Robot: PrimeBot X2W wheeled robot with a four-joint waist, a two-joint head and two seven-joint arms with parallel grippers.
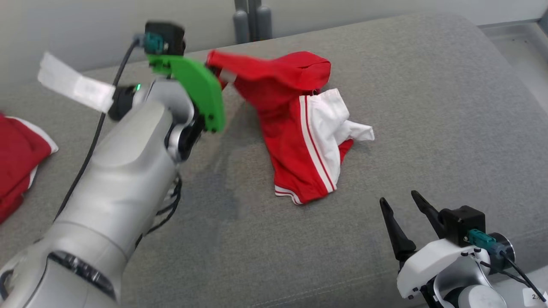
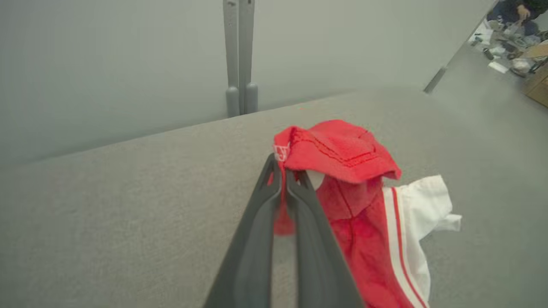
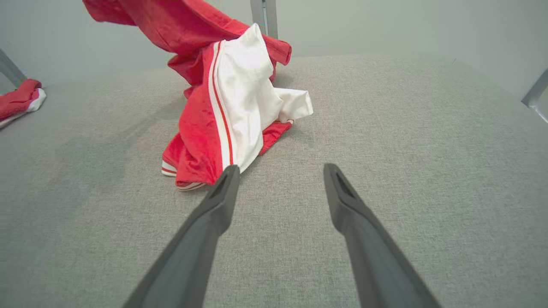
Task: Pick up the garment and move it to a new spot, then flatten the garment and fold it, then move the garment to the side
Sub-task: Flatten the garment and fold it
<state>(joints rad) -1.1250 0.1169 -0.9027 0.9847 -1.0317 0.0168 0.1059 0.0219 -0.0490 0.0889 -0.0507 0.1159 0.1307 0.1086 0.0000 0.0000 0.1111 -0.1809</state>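
The garment (image 1: 295, 128) is red with white side stripes and a white panel, crumpled in the middle of the grey padded surface (image 1: 428, 128). My left gripper (image 2: 283, 173) is shut on the garment's (image 2: 342, 149) edge, lifting that corner up and to the left while the rest trails on the surface. In the head view its fingers are hidden behind the green wrist bracket (image 1: 197, 90). My right gripper (image 1: 398, 203) rests low at the front right, open and holding nothing; its tips (image 3: 278, 179) point at the garment's (image 3: 222, 98) lower hem.
A second red and white piece of clothing (image 1: 17, 162) lies at the surface's left edge. Grey posts (image 1: 252, 19) stand behind the far edge against a pale wall. A white tag (image 1: 75, 83) sticks out from my left arm's cable.
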